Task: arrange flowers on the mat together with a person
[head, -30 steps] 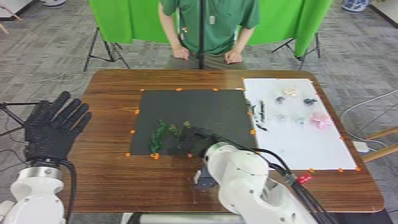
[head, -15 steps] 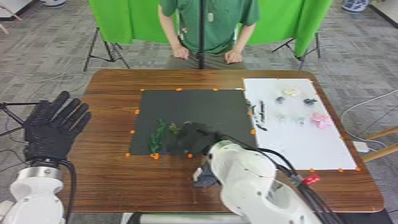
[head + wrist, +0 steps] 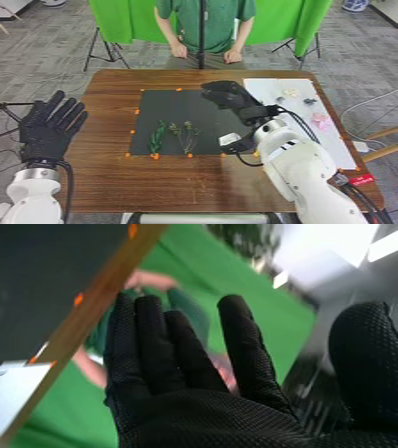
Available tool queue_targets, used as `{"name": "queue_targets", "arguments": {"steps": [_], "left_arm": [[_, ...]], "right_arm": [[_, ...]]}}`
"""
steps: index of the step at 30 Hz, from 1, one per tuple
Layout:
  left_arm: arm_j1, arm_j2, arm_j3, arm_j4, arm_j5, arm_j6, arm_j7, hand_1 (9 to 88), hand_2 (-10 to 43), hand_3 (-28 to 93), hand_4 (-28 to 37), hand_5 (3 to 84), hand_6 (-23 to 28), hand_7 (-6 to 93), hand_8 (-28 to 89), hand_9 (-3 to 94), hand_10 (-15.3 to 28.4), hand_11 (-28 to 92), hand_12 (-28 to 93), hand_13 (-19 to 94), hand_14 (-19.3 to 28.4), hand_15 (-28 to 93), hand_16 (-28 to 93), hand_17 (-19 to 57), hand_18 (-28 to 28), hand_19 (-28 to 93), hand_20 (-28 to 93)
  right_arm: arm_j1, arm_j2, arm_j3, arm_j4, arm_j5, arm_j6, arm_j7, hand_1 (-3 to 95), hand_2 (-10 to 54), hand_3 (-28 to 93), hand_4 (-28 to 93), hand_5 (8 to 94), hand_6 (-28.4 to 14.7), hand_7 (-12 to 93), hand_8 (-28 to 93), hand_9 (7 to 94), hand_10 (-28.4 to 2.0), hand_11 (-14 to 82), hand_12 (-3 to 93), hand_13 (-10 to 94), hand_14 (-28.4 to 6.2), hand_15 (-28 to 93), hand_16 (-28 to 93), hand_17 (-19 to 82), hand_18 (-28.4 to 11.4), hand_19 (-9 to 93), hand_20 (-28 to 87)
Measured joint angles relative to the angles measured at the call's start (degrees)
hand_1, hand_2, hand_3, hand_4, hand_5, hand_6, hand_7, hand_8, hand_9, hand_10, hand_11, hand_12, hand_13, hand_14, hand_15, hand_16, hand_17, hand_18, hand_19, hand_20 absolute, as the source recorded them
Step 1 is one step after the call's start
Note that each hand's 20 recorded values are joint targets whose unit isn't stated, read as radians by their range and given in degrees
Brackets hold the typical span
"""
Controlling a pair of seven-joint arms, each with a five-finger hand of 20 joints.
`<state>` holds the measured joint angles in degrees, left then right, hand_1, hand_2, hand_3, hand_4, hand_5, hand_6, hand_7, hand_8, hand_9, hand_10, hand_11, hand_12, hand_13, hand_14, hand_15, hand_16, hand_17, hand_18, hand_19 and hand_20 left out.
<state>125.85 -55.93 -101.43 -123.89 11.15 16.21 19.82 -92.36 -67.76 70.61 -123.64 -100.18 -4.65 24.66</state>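
Carried forward from the near part of the black mat (image 3: pixel 169 106), the right hand (image 3: pixel 234 97) is now seen over the mat's far right part, beside the white sheet (image 3: pixel 269 87). Its fingers are extended, its thumb is held well apart, and nothing is gripped. On the near part of the mat, the slender sprig (image 3: pixel 187 134) is laid beside the green leafy stem (image 3: pixel 155 137), their stalks kept apart. On the sheet, a pale flower (image 3: pixel 290 92), a small dark flower (image 3: pixel 310 101) and a pink flower (image 3: pixel 322 121) are set out. By the table's left edge, the left hand (image 3: pixel 51 125) is held open, its fingers spread.

The next bloom, it is judged, is to be fetched from the sheet. It is best approached from above with the thumb and fingers parted, pinched lightly low on its stem, and lifted clear before being swung over the mat. Petals are easily crushed, and neighbouring pieces could be dragged if the glove is brought in too low.

Compared with the earlier frame, the sprig, then partly covered by the right hand, is now fully exposed, and the leafy stem is left in place.
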Motion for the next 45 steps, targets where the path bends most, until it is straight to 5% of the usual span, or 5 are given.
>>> {"name": "queue_targets", "arguments": {"steps": [5,10,19,35,45], "left_arm": [[0.44,-0.35,-0.73,-0.2,0.19,-0.02,0.52,30.5,10.5,71,-28.3,41.0,8.0,15.7,-11,36.9,16.8,25,11,27,16.0,38,-8,-3.5,16.5,38,10],[0.86,-0.56,-1.53,-0.32,0.49,-0.02,0.72,30.0,10.8,71,-28.3,40.9,8.0,14.8,-10,36.6,16.7,24,11,27,15.7,36,-8,-3.4,16.3,37,10],[0.9,-0.62,-2.1,-0.26,1.85,0.0,0.55,29.4,11.1,71,-28.3,40.7,8.0,14.2,-10,36.1,16.6,24,11,26,15.7,35,-7,-3.5,16.2,37,10],[0.67,-0.57,-2.85,0.1,1.8,0.08,1.43,29.3,11.2,71,-28.3,41.1,8.2,14.7,-10,36.7,16.7,24,11,27,15.6,36,-7,-3.7,16.3,37,11],[0.04,-0.48,-1.36,0.28,0.91,0.82,2.67,29.2,11.7,71,-28.3,41.8,8.3,15.6,-10,37.6,16.8,26,11,28,16.0,38,-7,-3.7,16.4,38,11]], "right_arm": [[-4.13,3.13,9.11,1.54,11.09,9.45,-4.7,16.5,11.0,70,-20,38.4,-3.6,11,-8,32.1,-21.9,5.0,19.8,19,-20.2,28,15,4,-20.4,46,9],[-8.67,5.06,21.15,5.6,26.73,4.9,-15.91,16.1,11.3,70,-20,38.7,-2.3,11,-8,34.1,-20.1,3.4,19.3,22,-18.3,21,17,5,-19.5,41,9],[-15.42,7.97,31.57,6.49,45.61,0.29,-19.62,14.5,10.8,71,-20,39.1,-2.4,11,-8,34.8,-19.1,2.8,19.5,24,-16.8,14,22,6,-18.2,35,10],[-21.49,9.24,35.38,4.61,45.43,4.17,-23.52,13.9,10.4,72,-20,40.5,-3.0,11,-8,32.5,-19.3,2.2,19.9,25,-17.1,13,26,7,-18.6,33,12],[-21.02,9.06,34.5,4.65,45.73,4.62,-23.6,14.6,10.5,72,-21,41.6,-3.1,12,-8,34.2,-19.2,2.6,19.9,26,-17.3,14,26,7,-18.9,34,12]]}}
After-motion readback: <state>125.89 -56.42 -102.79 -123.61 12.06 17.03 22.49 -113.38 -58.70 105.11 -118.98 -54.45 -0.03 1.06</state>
